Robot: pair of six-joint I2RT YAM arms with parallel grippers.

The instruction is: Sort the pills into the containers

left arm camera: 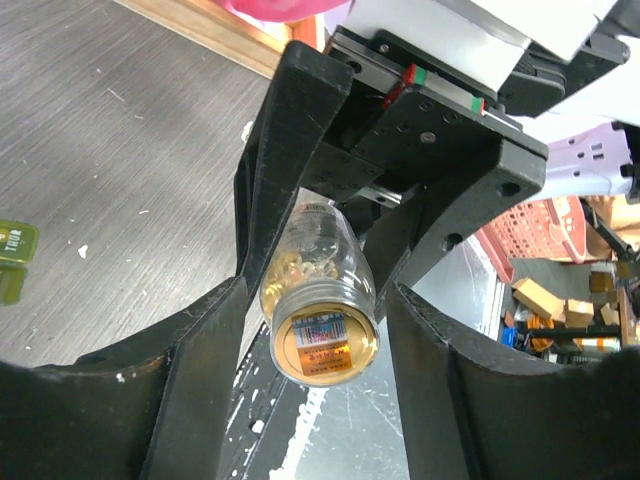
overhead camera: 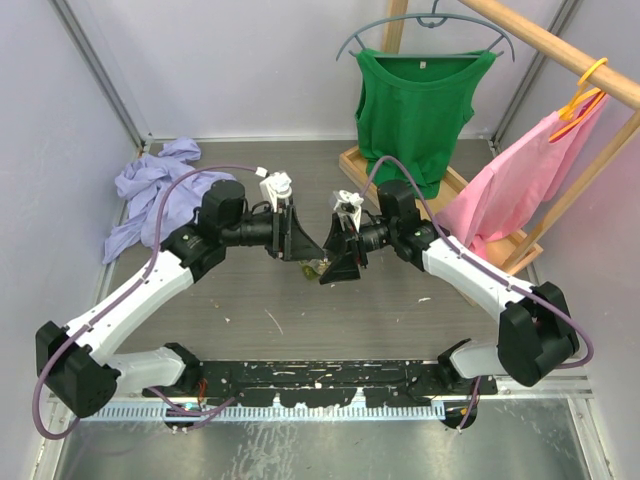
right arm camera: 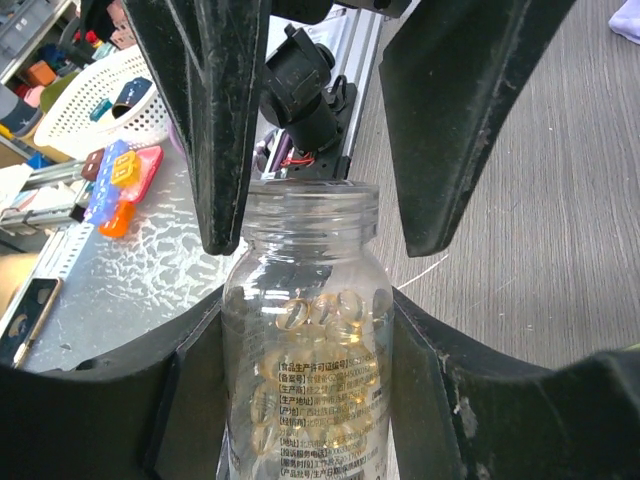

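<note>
White arm links (overhead camera: 135, 295) between bulky black joints (overhead camera: 75, 375); purple cables (overhead camera: 38, 400) looping alongside; matte black gripper fingers (left arm camera: 295, 140), scuffed at edges; small screw heads (left arm camera: 428, 137) in black housing (left arm camera: 395, 165)

A robotics test cell in a lab or workshop is suggested. A left arm (overhead camera: 140, 290) and a right arm (overhead camera: 470, 275) are bolted at the near edge of a grey table (overhead camera: 300, 320), which is enclosed by plain white panels (overhead camera: 250, 60) set in metal framing (overhead camera: 95, 65). A wooden rack (overhead camera: 560, 45) hung with a green top (overhead camera: 415, 110) and a pink garment (overhead camera: 510, 180) is staged on it. Beyond the cell, a white basket (right arm camera: 90, 100) and what seem to be cardboard boxes (left arm camera: 545, 298) are seen, blurred.
</note>
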